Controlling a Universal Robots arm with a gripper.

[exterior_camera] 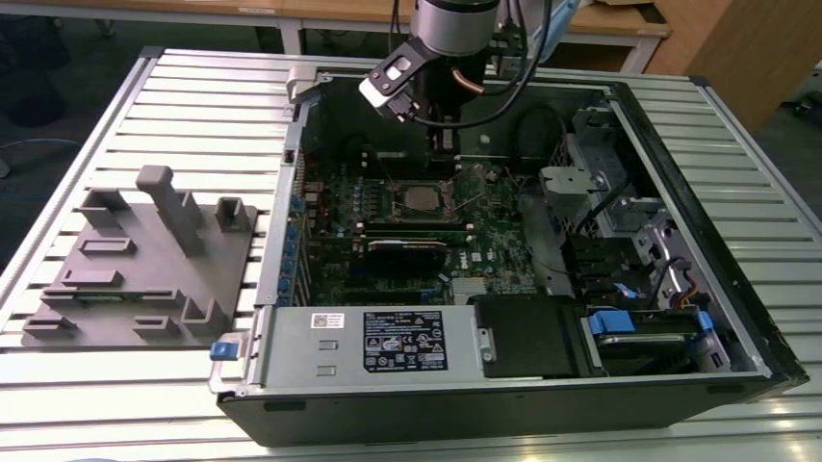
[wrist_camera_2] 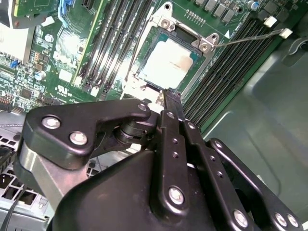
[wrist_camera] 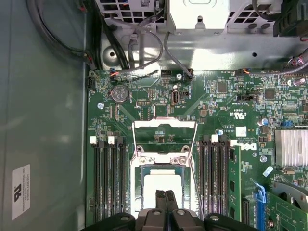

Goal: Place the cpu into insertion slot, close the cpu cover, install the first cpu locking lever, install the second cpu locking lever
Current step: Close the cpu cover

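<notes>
Inside the open computer case (exterior_camera: 514, 409), near the middle of the green board (wrist_camera: 211, 103), the chip (wrist_camera: 161, 183) lies flat in the socket (wrist_camera: 135, 192). Its top is a dull, pale silver square with a soft glare, and the socket's dark frame shows around it. The cover (wrist_camera: 163, 123), a thin silver frame with a large square hole, stands raised off the socket at its hinge end, so the green board shows through the hole. In the second wrist view a thin metal rod (wrist_camera_2: 250, 37) runs out from one corner of the socket over the long black memory slots (wrist_camera_2: 226, 72). The hand (wrist_camera: 165, 194) hangs just above one edge of the chip, its two black fingers pressed together with nothing between them. Whether the tips touch the chip I cannot tell.

Two banks of memory slots flank the socket, one on each side. Farther out on the board sit one round coin battery (wrist_camera: 119, 94) and one finned silver heat sink (wrist_camera: 291, 147). One grey power box (exterior_camera: 372, 342) with a white label fills a corner of the case.

The case lies on its side on a table (exterior_camera: 192, 106) of pale metal slats. On the exterior view's left of the case, one grey moulded tray (exterior_camera: 141, 269) lies on the table, apart from the case. Beyond the table stand wooden desks (exterior_camera: 603, 24).
</notes>
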